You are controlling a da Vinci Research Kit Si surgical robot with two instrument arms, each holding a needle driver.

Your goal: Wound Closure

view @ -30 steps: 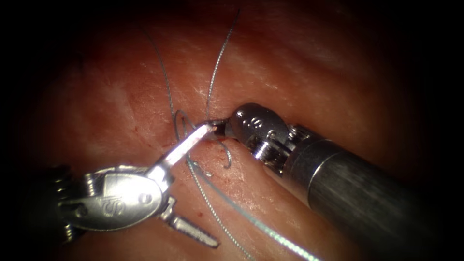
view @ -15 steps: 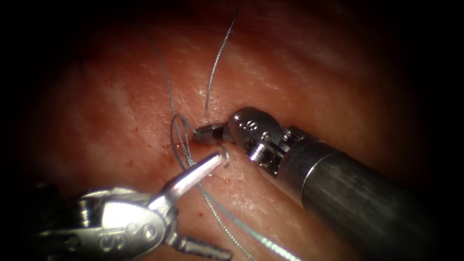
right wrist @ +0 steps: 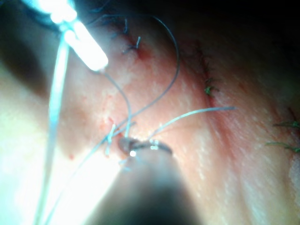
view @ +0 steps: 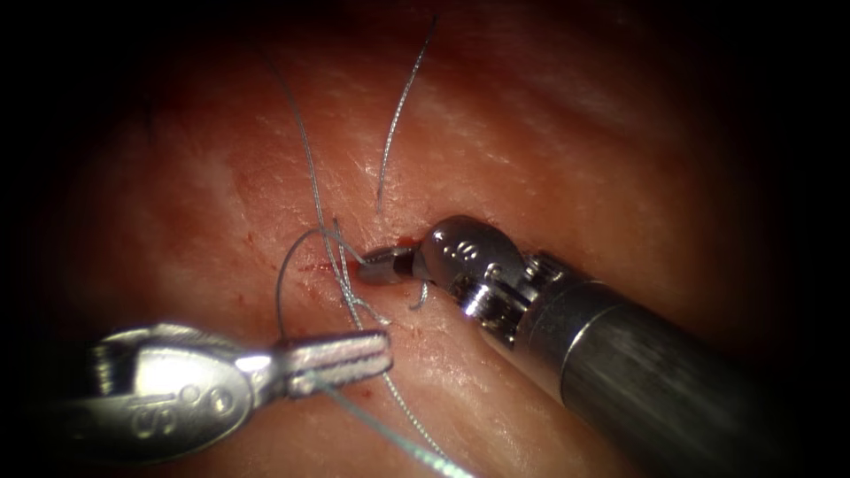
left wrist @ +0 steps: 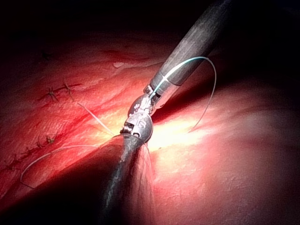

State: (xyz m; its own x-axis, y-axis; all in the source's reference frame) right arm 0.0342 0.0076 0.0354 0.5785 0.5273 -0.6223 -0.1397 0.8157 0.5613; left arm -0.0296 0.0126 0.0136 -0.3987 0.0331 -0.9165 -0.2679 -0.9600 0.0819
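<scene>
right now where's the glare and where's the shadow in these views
Endoscope view: light pools on the middle of the tissue and the edges go dark; glare on the left gripper, shut on thread; the right gripper is shut, apparently on thread too. Left wrist view: a bright patch on the tissue, the left shaft in shadow. Right wrist view: the left gripper glares white.
</scene>
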